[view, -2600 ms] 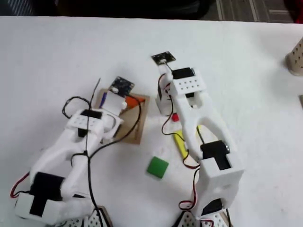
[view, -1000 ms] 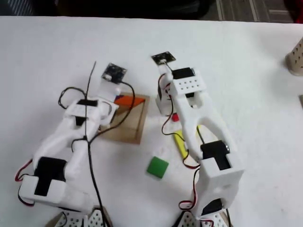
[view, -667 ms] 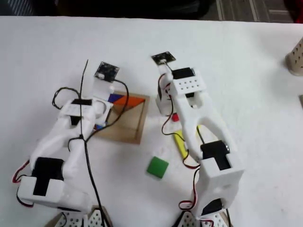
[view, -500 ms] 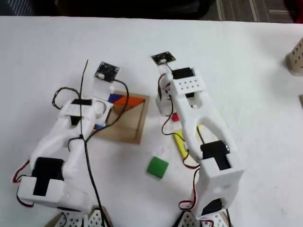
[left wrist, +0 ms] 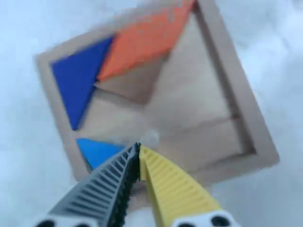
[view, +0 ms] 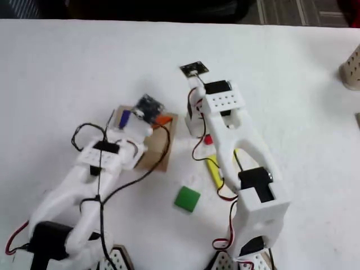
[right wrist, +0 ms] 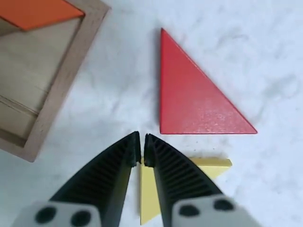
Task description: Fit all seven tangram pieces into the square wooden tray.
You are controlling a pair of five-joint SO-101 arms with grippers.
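Tray (left wrist: 239, 94): square, pale wood with a raised rim, laid on the white tabletop (view: 67, 62).
In tray: a flat orange piece (left wrist: 142, 40) and a dark blue triangle (left wrist: 78, 78) are seated side by side; a light blue piece (left wrist: 97, 151) is set against the rim.
Left hand (left wrist: 138, 147): ribbed grey and yellow fingers are pressed together, nothing gripped, over the tray's edge.
Right hand (right wrist: 141, 137): ribbed black fingers are drawn nearly together, empty, just beside a smooth red triangle (right wrist: 189, 99); a yellow piece (right wrist: 147, 189) is partly covered.
Green square (view: 187, 199): laid on the tabletop, outside the tray.
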